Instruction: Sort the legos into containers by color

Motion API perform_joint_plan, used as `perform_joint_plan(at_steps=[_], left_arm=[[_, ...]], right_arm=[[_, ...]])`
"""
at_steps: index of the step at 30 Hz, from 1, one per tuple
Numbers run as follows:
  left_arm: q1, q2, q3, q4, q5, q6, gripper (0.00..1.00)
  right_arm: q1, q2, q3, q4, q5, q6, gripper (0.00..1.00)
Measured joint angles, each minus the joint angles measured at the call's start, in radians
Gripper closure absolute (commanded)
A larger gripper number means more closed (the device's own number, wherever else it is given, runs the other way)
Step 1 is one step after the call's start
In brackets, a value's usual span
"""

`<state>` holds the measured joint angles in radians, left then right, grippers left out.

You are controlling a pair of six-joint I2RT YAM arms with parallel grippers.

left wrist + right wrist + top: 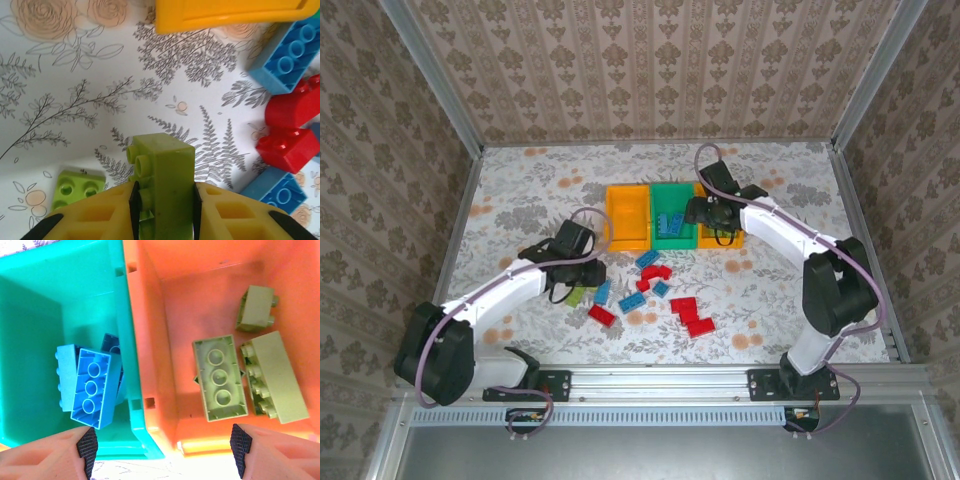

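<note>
Surface [520,190]: pale floral sheet, walled in with patterned paper.

Left arm [500,295]: reaches in from the near-left and ends left of and nearer than the green bin [670,192]. Right arm [790,230]: bends in from the right, its wrist above the right-hand rim of the green bin.

Bins: three in a row, side by side. The green bin sits in the middle. One orange-yellow bin [628,200] is against its left side. The other orange-yellow bin [200,270] is against its right side (largely under the right wrist from above).

Right fingers [86,447]: spread wide and holding nothing. One tip is over the green bin's near edge and the other over the near edge of the bin to its right.

Left fingers [210,210]: clamped on a lime brick [162,165], studs facing sideways, held just above the surface, left of and nearer than the green bin. A second lime brick [77,187] lies flat on the surface just beside it.

Contents: blue bricks [92,387] are heaped inside the green bin (exact count unclear). At least four lime bricks [220,377] lie in the bin to its right.

Loose pieces: red bricks [692,315] and blue bricks [632,302] are scattered on the surface in front of the green bin, on its near side. In the left wrist view, some lie close to the held brick.
</note>
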<state>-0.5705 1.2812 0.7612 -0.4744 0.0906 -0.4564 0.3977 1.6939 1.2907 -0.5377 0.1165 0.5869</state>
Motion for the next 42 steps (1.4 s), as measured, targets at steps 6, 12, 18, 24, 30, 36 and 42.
perform_joint_plan(at_steps=[6, 12, 18, 24, 30, 36, 42], left_arm=[[-0.037, 0.038, 0.078, 0.037, 0.04, 0.0, 0.67], [-0.1, 0.146, 0.182, 0.087, 0.089, -0.001, 0.66], [-0.177, 0.314, 0.356, 0.149, 0.144, -0.004, 0.66], [-0.254, 0.512, 0.589, 0.201, 0.207, -0.003, 0.66], [-0.286, 0.673, 0.767, 0.241, 0.273, -0.01, 0.66], [-0.284, 0.821, 0.93, 0.251, 0.305, -0.019, 0.66], [-0.266, 0.914, 1.03, 0.249, 0.306, -0.037, 0.61]], right_arm=[[-0.035, -0.053, -0.063, 0.003, 0.008, 0.0, 0.25], [-0.087, -0.126, -0.156, 0.008, 0.012, 0.008, 0.25], [-0.169, -0.221, -0.258, 0.007, 0.018, 0.02, 0.24], [-0.251, -0.314, -0.357, 0.009, 0.018, 0.026, 0.24], [-0.283, -0.388, -0.421, 0.006, 0.018, 0.034, 0.23], [-0.293, -0.455, -0.464, 0.004, 0.017, 0.044, 0.23], [-0.293, -0.497, -0.51, 0.015, -0.023, 0.044, 0.24]])
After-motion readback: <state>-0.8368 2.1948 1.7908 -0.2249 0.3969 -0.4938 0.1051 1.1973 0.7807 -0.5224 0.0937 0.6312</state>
